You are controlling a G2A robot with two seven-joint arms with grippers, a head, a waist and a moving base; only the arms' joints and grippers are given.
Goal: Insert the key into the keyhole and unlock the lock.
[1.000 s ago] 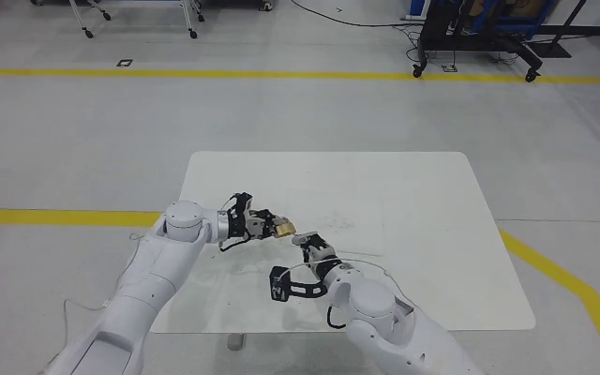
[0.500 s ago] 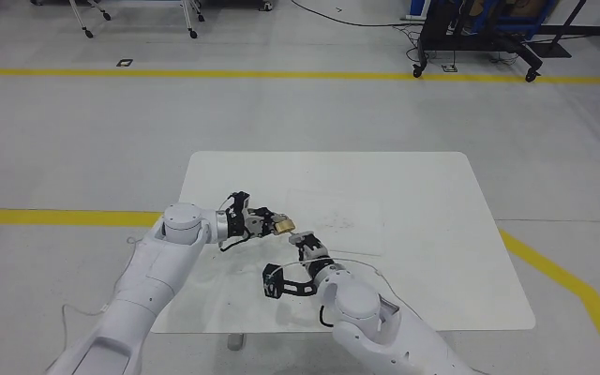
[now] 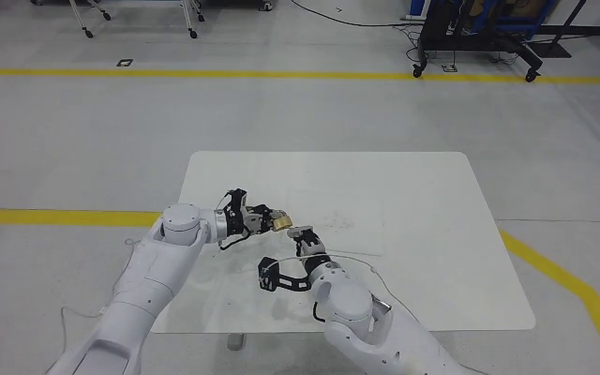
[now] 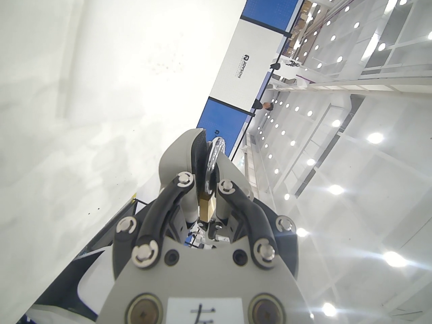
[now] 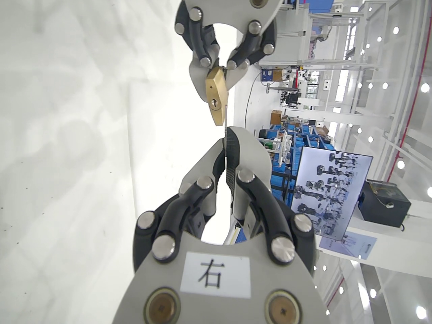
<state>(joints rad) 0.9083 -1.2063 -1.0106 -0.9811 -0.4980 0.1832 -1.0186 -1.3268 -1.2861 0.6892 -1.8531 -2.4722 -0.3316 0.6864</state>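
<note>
grey floor (image 3: 141, 122) w/ yellow lines (image 3: 281, 74); white table (image 3: 422, 216)

A white, flat rectangular table with rounded corners (image 3: 422, 187) stands on the pale grey floor (image 3: 281, 112). Faint dark scuff marks (image 3: 349, 225) speckle its top near the table's middle.

The lock (image 5: 216, 97) is brass-gold, and its keyhole (image 5: 213, 103) sits in a small silver ring. The key (image 5: 225, 119) is a thin silver strip. The left gripper (image 5: 217, 75) is pale grey with black links and shiny silver bolts. The right gripper (image 5: 224, 138) has the same colours. Its finger pads (image 5: 232, 156) are black with a fine cross-hatched grid, and its label (image 5: 216, 275) is white with one black character. The table (image 3: 422, 187) is plain white. The floor (image 3: 281, 122) is light grey, crossed by yellow lines (image 3: 281, 73).
</note>
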